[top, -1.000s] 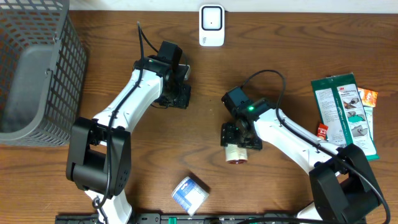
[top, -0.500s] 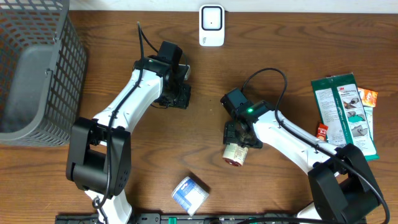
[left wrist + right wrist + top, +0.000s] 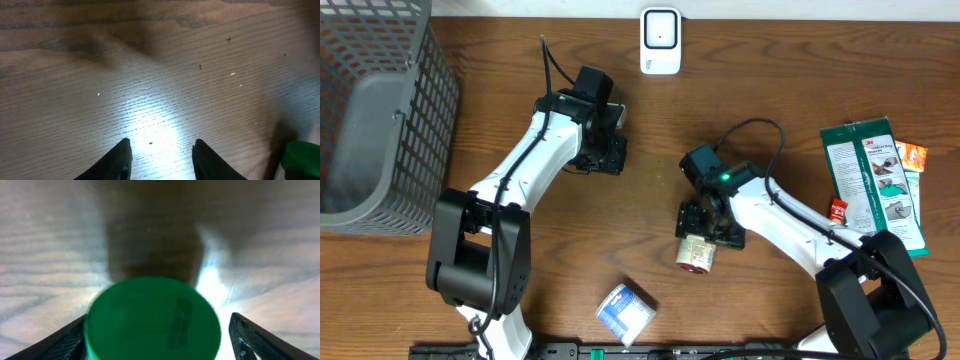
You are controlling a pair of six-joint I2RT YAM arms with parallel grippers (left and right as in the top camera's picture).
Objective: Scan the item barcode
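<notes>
Currently: jar [image 3: 697,255], small, green cap [image 3: 152,320], on the table [image 3: 790,120] just right of centre, well apart from the scanner [image 3: 660,41] at the far edge. Right gripper [image 3: 156,335] released, its jaws spread either side of the cap with a gap showing on one side; left gripper [image 3: 160,150] part open over bare wood, empty. Handling, judged: rigid, light, smooth and apt to roll, so take it across the body, leaving the cap's dark print uncovered.
</notes>
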